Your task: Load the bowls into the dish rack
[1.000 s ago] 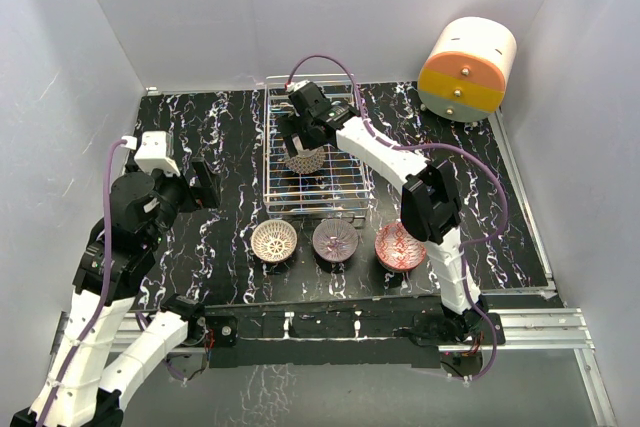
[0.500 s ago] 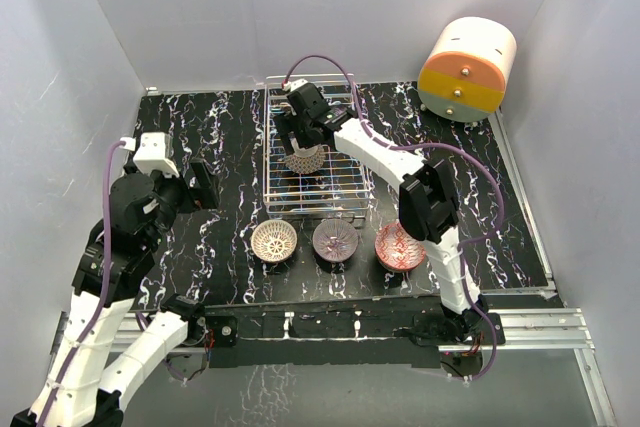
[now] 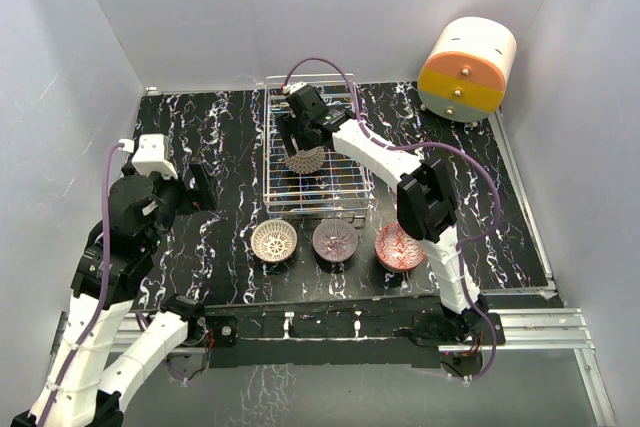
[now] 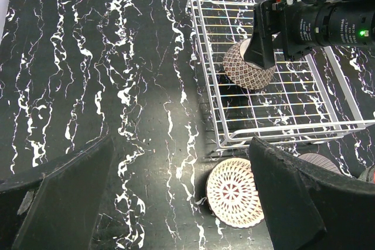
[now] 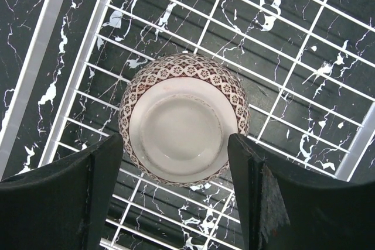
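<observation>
A bowl (image 3: 305,159) lies upside down in the dish rack (image 3: 268,162), foot ring up, as the right wrist view (image 5: 181,118) shows. My right gripper (image 3: 303,143) hangs just above it, open, with a finger on each side and a gap to the bowl. Three bowls stand in a row on the table in front of the rack: white-lattice (image 3: 274,240), dark purple (image 3: 335,239) and red (image 3: 399,245). My left gripper (image 3: 203,187) is open and empty, left of the rack. Its view shows the white-lattice bowl (image 4: 234,191) and the rack (image 4: 212,109).
A cream-and-orange cylindrical drawer unit (image 3: 467,69) stands at the back right. White walls close in the black marbled table (image 3: 210,127) on three sides. The rack's raised wire sides (image 5: 76,68) surround the upturned bowl.
My right gripper has drawn slightly back and left over the rack, and the upturned bowl stays put on the wires. The left arm has barely moved.
</observation>
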Available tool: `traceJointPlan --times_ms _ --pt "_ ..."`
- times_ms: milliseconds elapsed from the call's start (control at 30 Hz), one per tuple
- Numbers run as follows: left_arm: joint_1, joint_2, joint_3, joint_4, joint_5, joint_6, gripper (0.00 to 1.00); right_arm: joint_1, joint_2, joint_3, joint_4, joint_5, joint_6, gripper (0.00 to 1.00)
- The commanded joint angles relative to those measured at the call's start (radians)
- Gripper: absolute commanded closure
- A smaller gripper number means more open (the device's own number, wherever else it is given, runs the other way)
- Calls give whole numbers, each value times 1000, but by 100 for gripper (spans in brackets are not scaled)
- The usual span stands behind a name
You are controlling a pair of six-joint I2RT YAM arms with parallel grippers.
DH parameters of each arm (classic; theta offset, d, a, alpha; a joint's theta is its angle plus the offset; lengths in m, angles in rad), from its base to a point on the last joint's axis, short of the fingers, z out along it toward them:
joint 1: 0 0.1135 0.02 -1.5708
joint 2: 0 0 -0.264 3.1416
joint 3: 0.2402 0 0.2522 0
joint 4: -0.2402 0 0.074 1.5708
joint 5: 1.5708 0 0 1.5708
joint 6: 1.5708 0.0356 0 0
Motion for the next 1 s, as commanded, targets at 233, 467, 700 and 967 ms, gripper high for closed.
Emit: traceJointPlan --times_ms 233,467,700,967 --pt "-4 -7 30 -9 -14 9 3 6 -7 6 32 25 14 28" --pt "-4 -10 29 -13 -16 7 3 6 -1 2 22 40 14 38" --pt "-4 -12 30 -13 -17 8 3 6 2 3 24 59 13 53" --pt "-4 -15 36 -16 -24 13 3 -3 -15 15 64 101 14 57"
